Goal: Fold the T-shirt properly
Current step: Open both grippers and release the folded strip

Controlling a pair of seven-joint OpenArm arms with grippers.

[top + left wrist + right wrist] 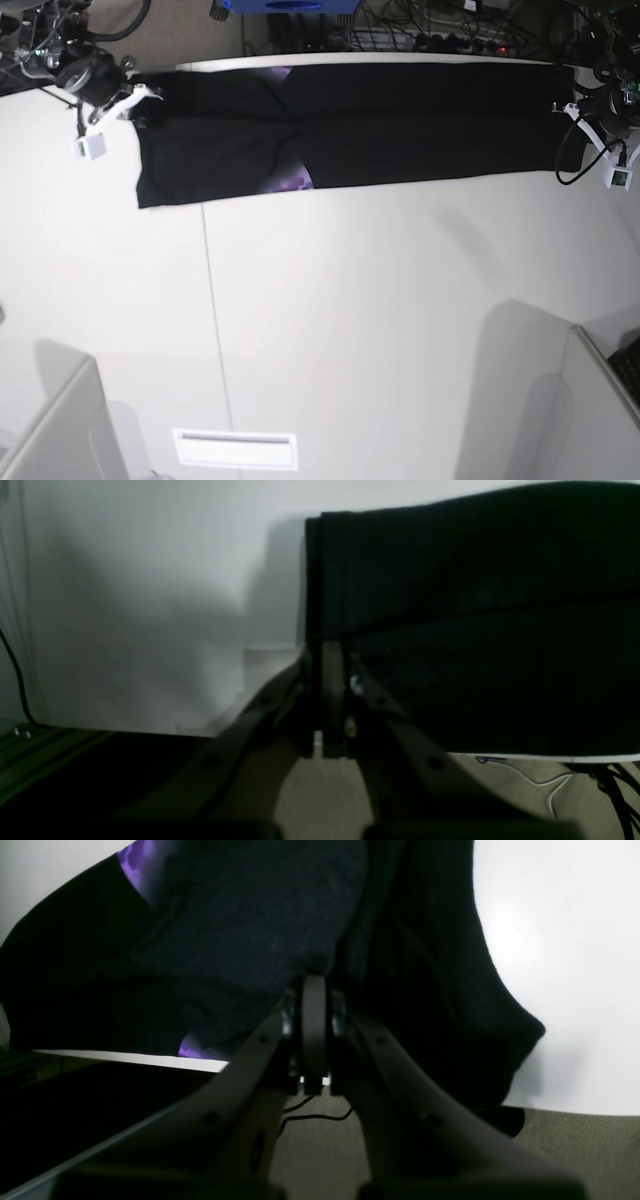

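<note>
Both grippers, left gripper [327, 690] and right gripper [314, 1030], pinch the stretched black cloth T-shirt [400, 125] ends; next, you open both and let that edge go.

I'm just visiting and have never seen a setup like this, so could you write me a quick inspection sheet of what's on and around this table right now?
Surface: white table, mostly bare, a seam down its left part.
Job's things: black T-shirt stretched into a long band along the far edge; bits of purple print show near the middle.
Clutter: nothing seen on the table.
Grippers: left gripper shut on one end of the T-shirt; right gripper shut on the other end.
Cables: black and white cables on the floor beyond the table.
Surroundings: grey partition panels at the near corners; equipment and wiring behind the table.
</note>
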